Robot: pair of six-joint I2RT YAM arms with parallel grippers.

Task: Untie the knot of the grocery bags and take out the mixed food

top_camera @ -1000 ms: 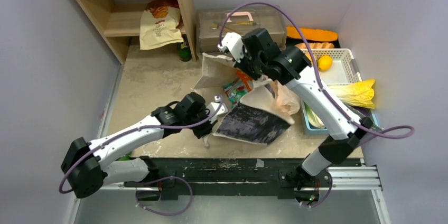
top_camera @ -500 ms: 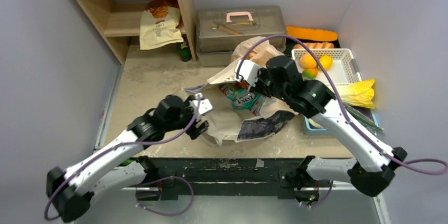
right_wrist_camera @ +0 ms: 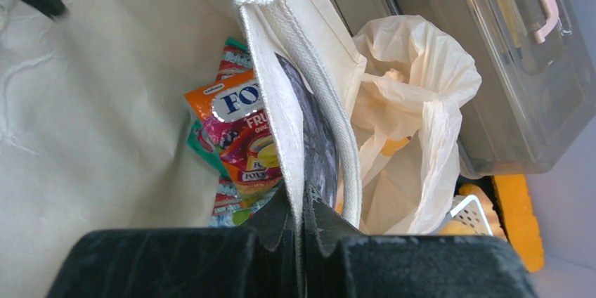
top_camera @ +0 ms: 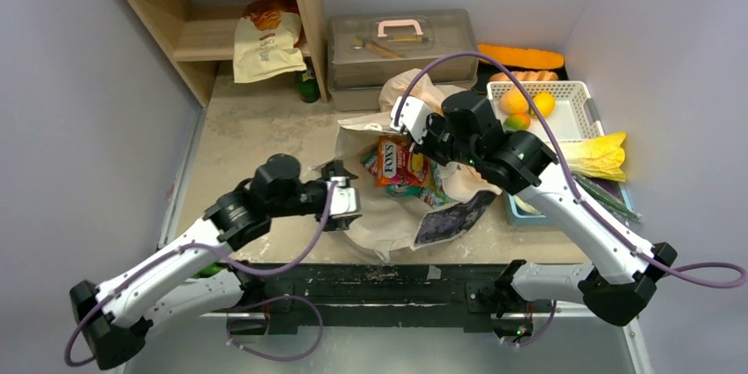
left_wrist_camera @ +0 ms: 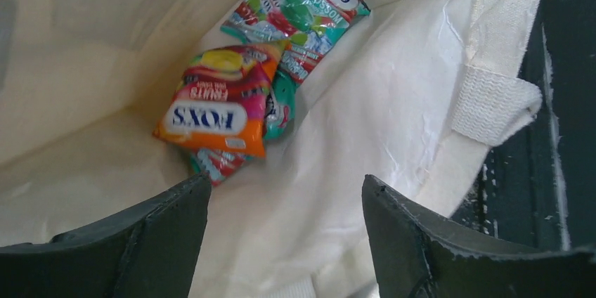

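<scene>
My left gripper (top_camera: pixel 340 200) hangs spread at the near-left rim of the tote (top_camera: pixel 388 215), holding nothing. Candy packets (top_camera: pixel 399 160) lie inside. My right gripper (right_wrist_camera: pixel 303 203) pinches the tote at its far edge. The grocery bag (right_wrist_camera: pixel 415 101) sits just behind, against the grey box (top_camera: pixel 401 43). Oranges (top_camera: pixel 527 103) lie in the basket (top_camera: pixel 573 86).

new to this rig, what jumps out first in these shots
Bright Fox's candy packets lie inside an open white tote bag at the centre of the table. The right gripper pinches the tote's rim, and the left gripper hangs open over it. Behind sits a pale plastic grocery bag.
</scene>
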